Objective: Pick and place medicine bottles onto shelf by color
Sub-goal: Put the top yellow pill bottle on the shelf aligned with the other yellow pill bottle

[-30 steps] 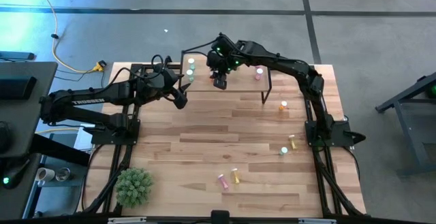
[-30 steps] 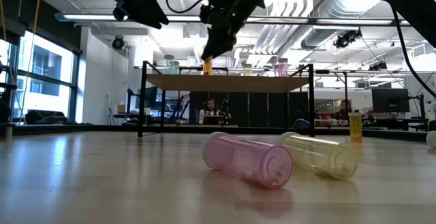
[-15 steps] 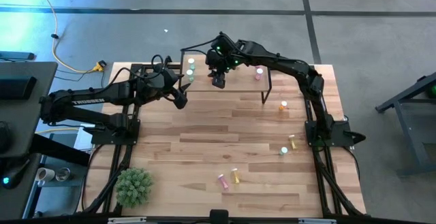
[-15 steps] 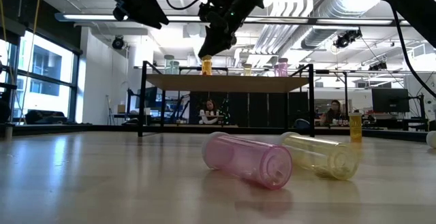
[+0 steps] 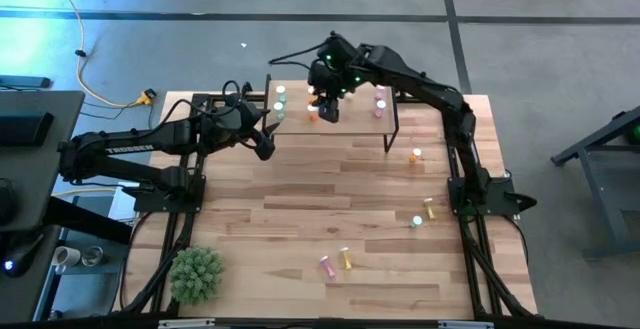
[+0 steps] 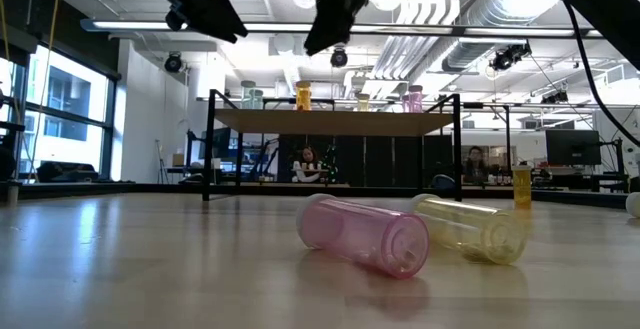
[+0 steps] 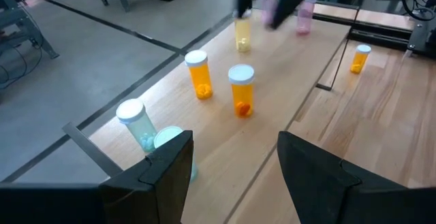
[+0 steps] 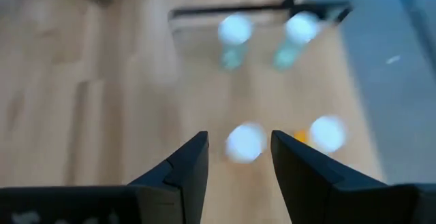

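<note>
Bottles on the shelf (image 5: 350, 119) blur in the right wrist view. Right gripper (image 8: 238, 157) hovers above them, parted, grasping nothing; left gripper (image 7: 235, 166) waits nearby, released.

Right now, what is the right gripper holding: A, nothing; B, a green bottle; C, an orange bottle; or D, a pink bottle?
A: the right gripper hangs open and empty above the shelf; in the right wrist view its two fingers stand apart with nothing between them, and the orange bottles stand upright on the shelf below it.
</note>
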You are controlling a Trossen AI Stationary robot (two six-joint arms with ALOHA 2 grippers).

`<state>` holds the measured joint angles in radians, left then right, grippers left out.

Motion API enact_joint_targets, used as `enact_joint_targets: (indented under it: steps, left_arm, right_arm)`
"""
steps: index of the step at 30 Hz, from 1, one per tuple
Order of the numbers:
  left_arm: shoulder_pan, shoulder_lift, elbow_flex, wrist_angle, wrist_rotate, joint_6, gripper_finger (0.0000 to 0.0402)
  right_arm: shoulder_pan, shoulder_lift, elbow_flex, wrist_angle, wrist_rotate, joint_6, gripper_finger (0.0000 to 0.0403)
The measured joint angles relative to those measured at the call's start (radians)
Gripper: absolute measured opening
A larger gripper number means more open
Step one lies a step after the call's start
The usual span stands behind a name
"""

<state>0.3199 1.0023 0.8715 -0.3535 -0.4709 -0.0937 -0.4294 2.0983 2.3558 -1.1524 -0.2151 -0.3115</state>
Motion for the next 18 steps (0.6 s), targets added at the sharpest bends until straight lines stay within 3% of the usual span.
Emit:
enact_joint_targets:
  steps: [6,12,18]
  left_arm:
    - [0.000,0.000,0.000,-0.025,0.002,0.000,0.0202]
    - [0.000,0.000,0.000,-0.027,-0.001,0.000,0.0202]
    - [0.000,0.000,0.000,-0.033,-0.001,0.000,0.0202]
  right_arm:
    - [0.020,-0.019,-0.041,-0.186,-0.148,0.029,0.0151]
    - [0.104,-0.026,-0.140,-0.278,-0.146,0.064,0.0151]
    - [0.193,-0.064,-0.320,-0.248,-0.136,0.118,0.0151]
